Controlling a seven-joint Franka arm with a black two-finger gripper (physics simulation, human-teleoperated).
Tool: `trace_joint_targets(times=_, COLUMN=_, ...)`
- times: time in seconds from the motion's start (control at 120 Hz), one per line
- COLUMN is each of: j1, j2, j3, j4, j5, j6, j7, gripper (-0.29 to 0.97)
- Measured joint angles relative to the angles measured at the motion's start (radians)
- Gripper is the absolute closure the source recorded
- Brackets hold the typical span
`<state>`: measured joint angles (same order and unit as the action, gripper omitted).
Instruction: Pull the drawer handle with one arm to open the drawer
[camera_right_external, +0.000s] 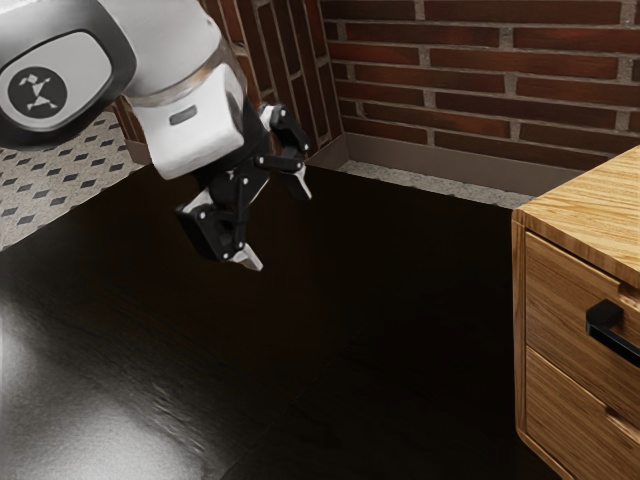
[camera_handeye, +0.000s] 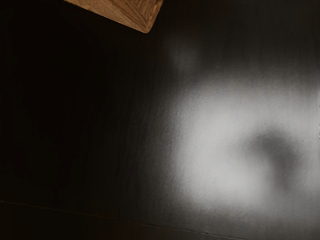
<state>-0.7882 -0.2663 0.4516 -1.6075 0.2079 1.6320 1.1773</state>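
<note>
Closest to the camera, the arm's white housing (camera_right_external: 150, 90) sits at the exterior view's upper left. Just past it the fingers (camera_right_external: 245, 257) hang above the dark worktop (camera_right_external: 380, 330), spread wide, with nothing between them or touching them. Farther toward the exterior view's right the wooden cabinet (camera_right_external: 590, 215) stands on the worktop, with 2 drawer fronts showing. The upper drawer (camera_right_external: 565, 290) appears flush with the cabinet face, so I judge it not yet opened. Its black bar handle (camera_right_external: 612, 335) sits on that front, well apart from the fingers. The wrist view gives glossy worktop under the hand and 1 corner of the cabinet (camera_handeye: 130, 12) some way off. Behind everything runs the brick wall (camera_right_external: 480, 70).

This looks like the approach step, with no contact made. The next move likely calls for carrying the hand across to the handle and turning the wrist so the fingers straddle the bar from 2 sides. They would then close on it and pull straight out from the cabinet face.
</note>
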Motion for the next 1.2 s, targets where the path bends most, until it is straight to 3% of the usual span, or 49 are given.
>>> trace_joint_targets(times=0.467, j1=-0.101, j2=-0.064, j3=-0.129, j4=-0.155, j5=-0.002, j6=0.138, j7=0.079, gripper=0.00)
trace_joint_targets(times=0.583, j1=-0.173, j2=-0.064, j3=-0.133, j4=-0.171, j5=-0.007, j6=0.170, j7=0.091, gripper=0.00)
trace_joint_targets(times=0.883, j1=-0.209, j2=-0.047, j3=-0.223, j4=-0.157, j5=0.015, j6=0.215, j7=0.112, gripper=0.00)
trace_joint_targets(times=1.2, j1=-0.210, j2=0.053, j3=-0.264, j4=-0.051, j5=0.027, j6=0.240, j7=0.125, gripper=0.00)
